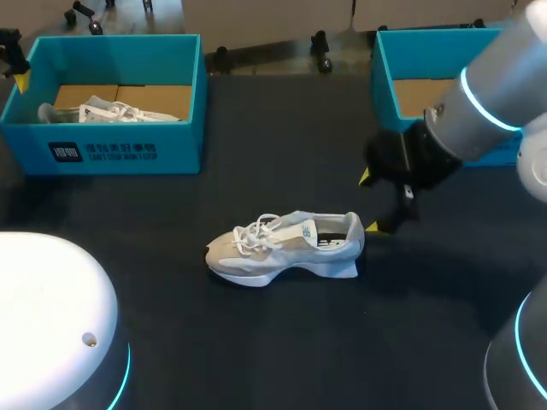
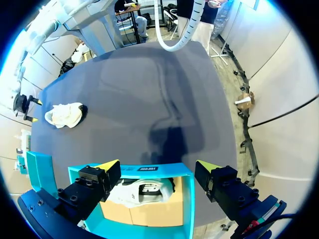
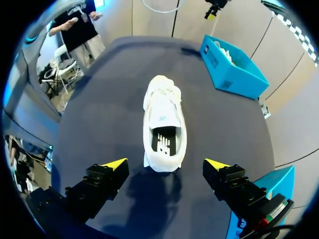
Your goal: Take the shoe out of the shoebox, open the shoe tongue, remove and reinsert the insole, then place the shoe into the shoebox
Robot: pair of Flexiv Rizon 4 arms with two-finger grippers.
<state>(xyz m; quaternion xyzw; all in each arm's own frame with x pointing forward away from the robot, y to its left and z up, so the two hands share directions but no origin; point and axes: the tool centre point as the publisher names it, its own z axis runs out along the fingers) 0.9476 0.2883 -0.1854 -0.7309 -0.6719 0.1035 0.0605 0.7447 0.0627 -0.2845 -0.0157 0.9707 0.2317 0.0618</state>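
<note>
White shoe (image 1: 286,248) sits upright on its sole in the middle of the table (image 1: 256,342), heel toward the right gripper (image 1: 369,202) — fingers wide apart, holding nothing, just behind the heel. Left gripper (image 2: 157,167) also spread and empty, above the left shoebox (image 1: 128,154) — second shoe (image 1: 111,111) inside

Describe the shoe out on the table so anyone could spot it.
On the table, in front of the left shoebox and the right shoebox, a pale laced shoe stands on its sole, heel toward the right gripper. The other shoe lies inside the left shoebox; this one is in no box.
</note>
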